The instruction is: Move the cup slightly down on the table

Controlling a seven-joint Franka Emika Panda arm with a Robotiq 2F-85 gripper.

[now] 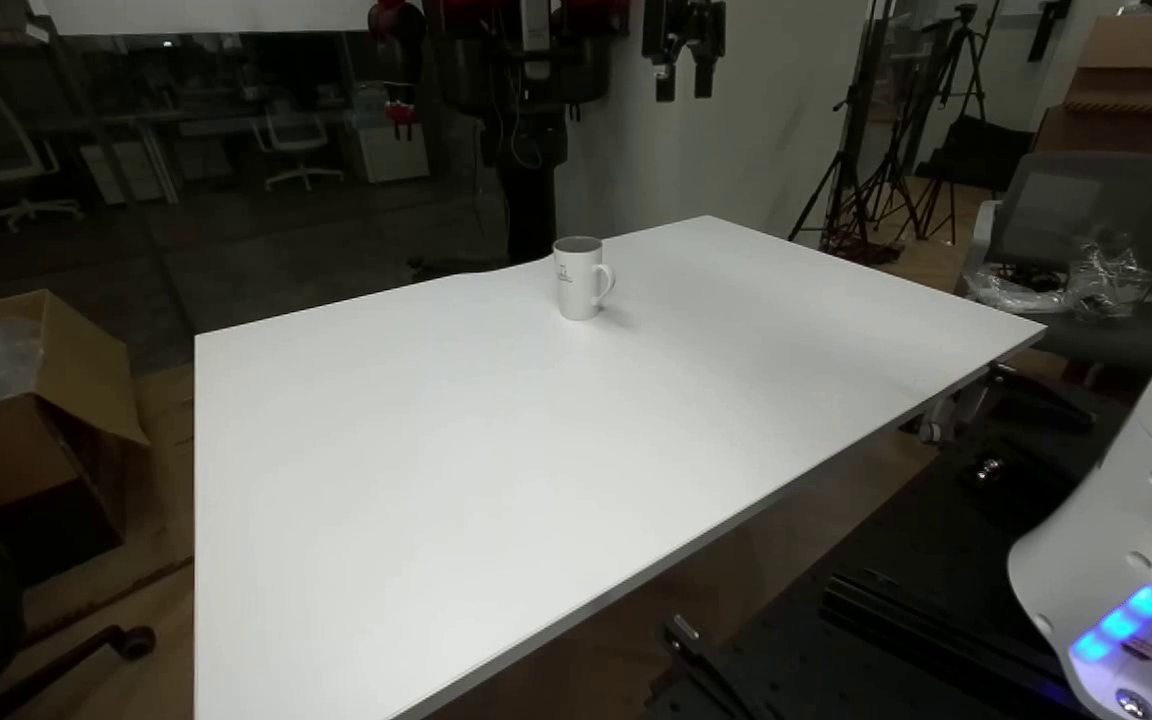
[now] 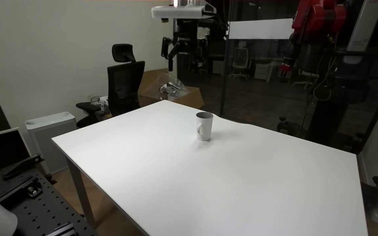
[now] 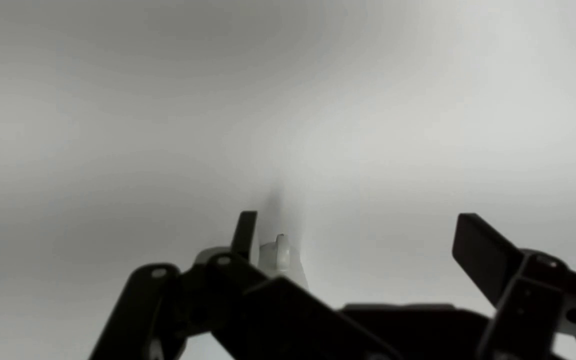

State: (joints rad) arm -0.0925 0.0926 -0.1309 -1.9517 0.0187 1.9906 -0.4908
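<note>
In both exterior views it is dim beyond the cup [image 1: 576, 290], where a glass partition [image 2: 261, 88] fills much of the background. Under the cup spreads the desk [image 1: 496, 450], broad, smooth and white; its far edge, with a shallow wavy dip, runs near behind the cup. Well beyond the cup stands a red robot [image 2: 320, 18]; also well apart from the cup, behind and to its left in an exterior view, are an office chair [image 2: 125, 82] and a cardboard box [image 2: 194, 96].

The tool [image 1: 684, 88] hangs high above the cup, its fingers [image 3: 480, 255] spread wide with nothing between them, so it grips nothing. The cup stands upright on the desk, long axis vertical. The coming move, I judge, turns on how the cup lies from the tool: well below and off-centre, for in the wrist view the cup peeps out near the bottom, partly hidden by the finger at the picture's left. The tool would probably need to shift that way while descending. Smallest of all, the cup's handle [image 3: 283, 254] points up the wrist picture, left of the gap's middle.
</note>
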